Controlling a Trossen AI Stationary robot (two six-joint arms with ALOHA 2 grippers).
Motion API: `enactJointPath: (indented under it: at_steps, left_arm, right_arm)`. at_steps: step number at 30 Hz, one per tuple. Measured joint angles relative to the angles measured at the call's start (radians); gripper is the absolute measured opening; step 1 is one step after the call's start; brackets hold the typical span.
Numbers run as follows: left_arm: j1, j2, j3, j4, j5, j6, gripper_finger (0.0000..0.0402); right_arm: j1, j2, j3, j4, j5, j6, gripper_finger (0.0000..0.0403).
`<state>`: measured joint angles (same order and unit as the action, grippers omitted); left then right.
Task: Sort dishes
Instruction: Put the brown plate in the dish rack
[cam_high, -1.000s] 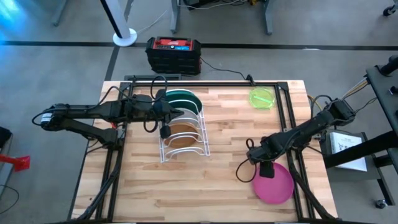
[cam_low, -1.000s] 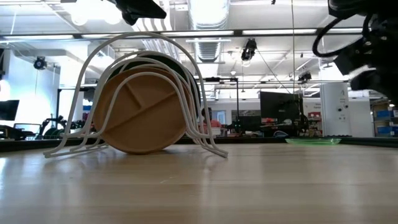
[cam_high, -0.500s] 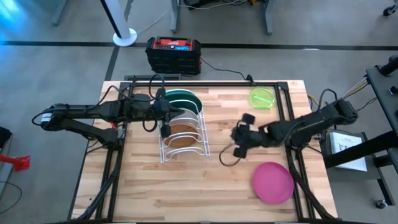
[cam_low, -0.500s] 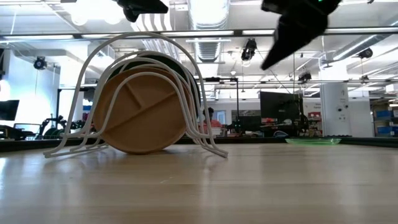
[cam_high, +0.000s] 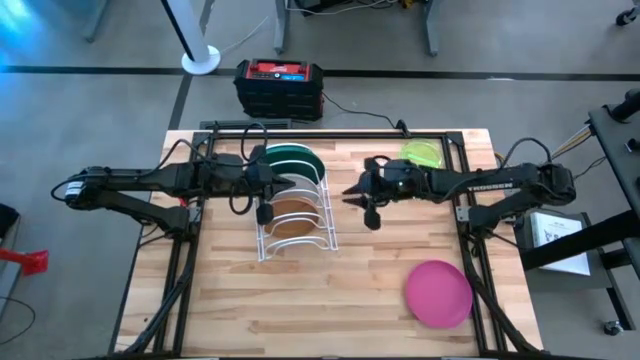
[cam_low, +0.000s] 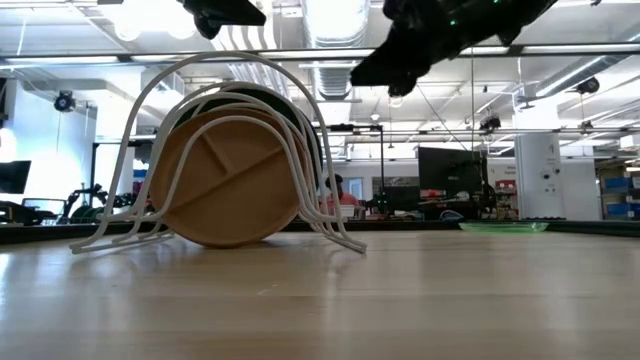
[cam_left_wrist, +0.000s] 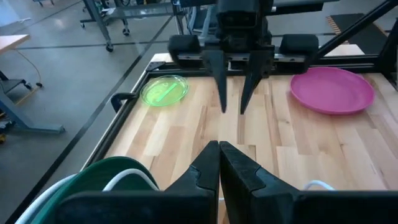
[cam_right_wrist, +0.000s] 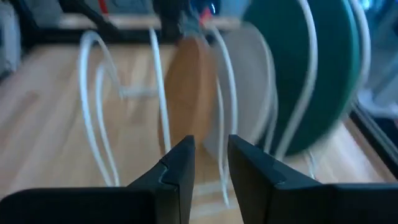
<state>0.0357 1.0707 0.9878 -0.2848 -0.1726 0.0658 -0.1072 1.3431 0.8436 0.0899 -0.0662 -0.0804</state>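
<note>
Counting the dishes, we judge the sorting a little under half done: three of the five stand on edge in the white wire rack (cam_high: 293, 215) and two lie flat on the desk (cam_high: 240, 300). The dark green plate (cam_high: 292, 157) sits in the slot at the far end of the rack, the white plate (cam_high: 297, 184) in the next slot, and the brown divided plate (cam_low: 228, 180) nearest the low camera, its ridges showing plainly there. The pink plate (cam_high: 438, 293) rests near the front right corner of the desk, well apart from the rack, glossy and with a shallow raised rim. The small lime-green plate (cam_high: 421, 157) lies at the back right, translucent. The three in the rack are what we think is left to take out. Our right end effector (cam_high: 352, 192) hangs above the desk just beside the rack's right side, pointed at it, its fingers a narrow gap apart and holding nothing. Our left end effector (cam_left_wrist: 219, 163) is above the rack, fingers pressed together and empty. Beyond the desk's back edge a black and red box (cam_high: 279, 86) stands on the floor.
</note>
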Motion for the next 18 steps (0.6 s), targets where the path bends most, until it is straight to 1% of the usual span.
enactJointPath:
  at_steps: [5, 8, 12, 18]
  left_arm:
    - [0.000, 0.000, 0.000, -0.002, 0.000, 0.001, 0.0000]
    - [0.000, 0.002, 0.000, -0.016, -0.001, 0.002, 0.0000]
    - [0.000, 0.006, 0.000, -0.055, -0.001, -0.008, 0.0000]
    - [0.000, 0.001, 0.000, -0.214, -0.002, -0.085, 0.0000]
  right_arm:
    - [-0.004, 0.082, -0.001, 0.134, 0.005, -0.004, 0.0104]
    - [-0.004, 0.137, 0.014, 0.213, 0.004, 0.023, 0.0110]
    - [-0.005, 0.217, 0.069, 0.222, 0.004, 0.040, 0.0115]
    - [-0.005, 0.318, 0.159, 0.200, 0.004, 0.053, 0.0106]
